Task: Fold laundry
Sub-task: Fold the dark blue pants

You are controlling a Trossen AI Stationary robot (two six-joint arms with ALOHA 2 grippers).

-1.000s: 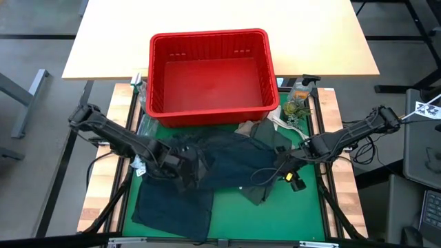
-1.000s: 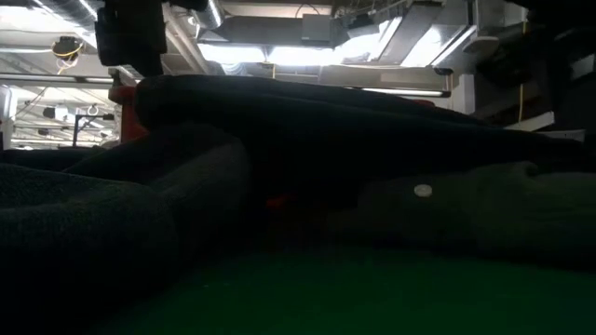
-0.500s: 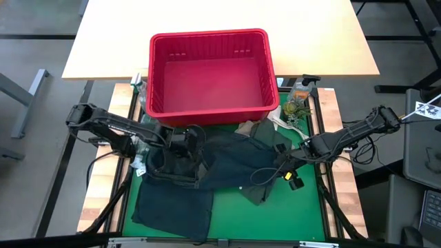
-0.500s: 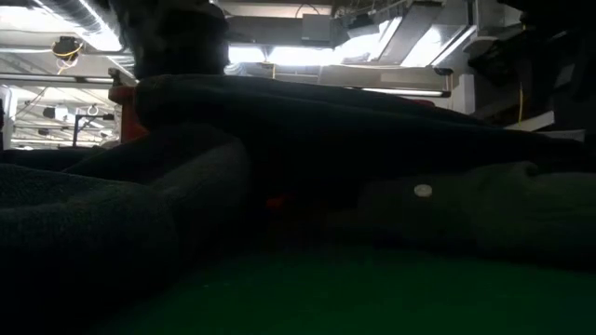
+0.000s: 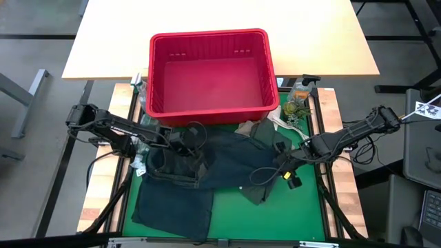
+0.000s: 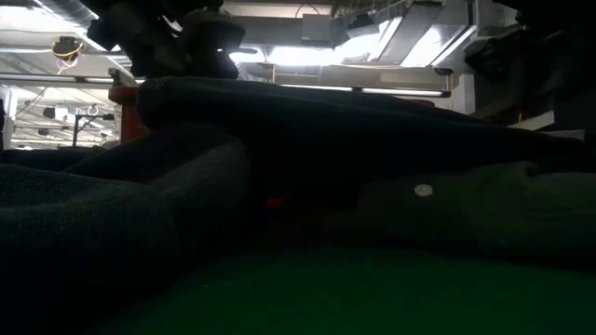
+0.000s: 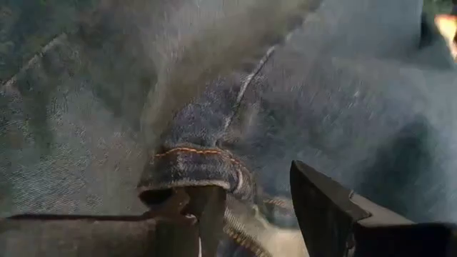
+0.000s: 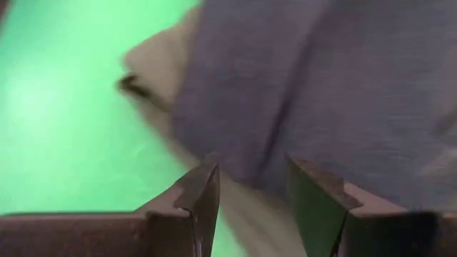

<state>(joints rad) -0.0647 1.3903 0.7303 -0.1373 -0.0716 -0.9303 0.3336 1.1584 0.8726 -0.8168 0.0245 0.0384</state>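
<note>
Green mat point(image 5: 303, 213) holds our laundry below the red basket point(image 5: 210, 72). Left gripper point(image 5: 185, 141): fingers part open, around the jeans' folded hem, not pinching it. Olive shirt point(image 5: 265, 138) beside. Right gripper point(image 5: 284, 169): fingers apart over the jeans' edge, not gripping it.

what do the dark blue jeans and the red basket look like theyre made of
The dark blue jeans look like woven cotton denim with a matte finish: the left wrist view shows diagonal twill texture and orange topstitching along a thick folded hem. The red slatted basket looks like moulded plastic, smooth with a slight sheen, judging by its even colour, rigid rim and thin vertical slats in the walls.
</note>
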